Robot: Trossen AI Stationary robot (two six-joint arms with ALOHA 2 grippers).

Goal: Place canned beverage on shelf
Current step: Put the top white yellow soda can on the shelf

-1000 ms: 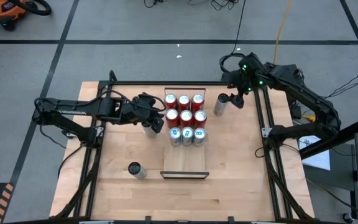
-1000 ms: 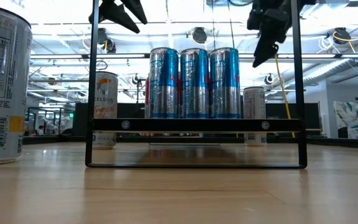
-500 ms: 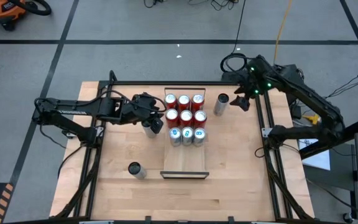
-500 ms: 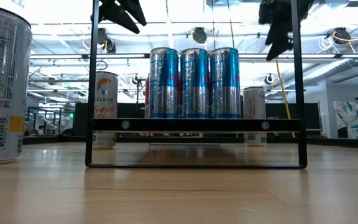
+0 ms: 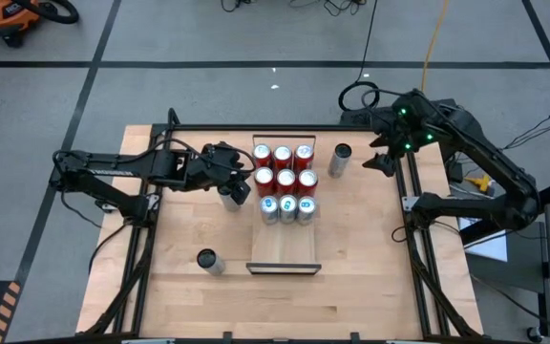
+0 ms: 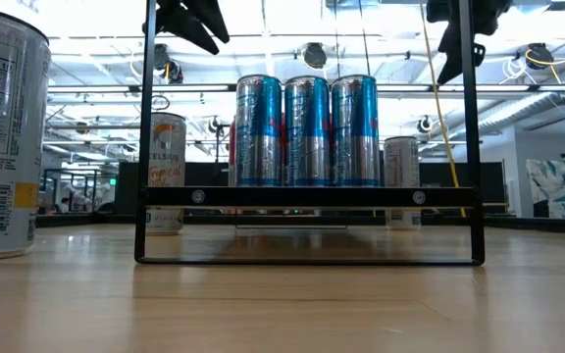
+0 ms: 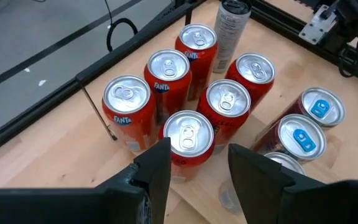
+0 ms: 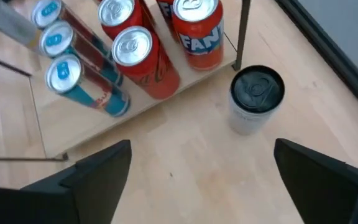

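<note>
Nine cans stand on the shelf [image 5: 284,250] right now: six red cans [image 5: 283,167] in two rows at its far end, and a row of three blue-and-silver cans [image 5: 286,207] just in front of them. The near stretch of the shelf lies bare, so by my reckoning there is room for at least one more row.

Three cans are off the shelf on the surface [image 5: 351,277]. A dark-topped can [image 5: 339,161] stands just beside the shelf's far right corner, apart from the red cans. A second loose can [image 5: 229,198] stands just off the shelf's left edge, and a third can [image 5: 208,260] waits well apart from the shelf's near left corner.

The right pincer [image 5: 382,161] hangs beyond that dark-topped can, out by the surface's right rail, fingers spread wide and holding nothing. The left pincer [image 5: 241,184] hovers at the shelf's left edge, above the second loose can; its fingers [image 7: 156,170] are parted with nothing between them, one red can showing below the gap.

So the shelf looks well over half stocked, with three cans left to place.
</note>
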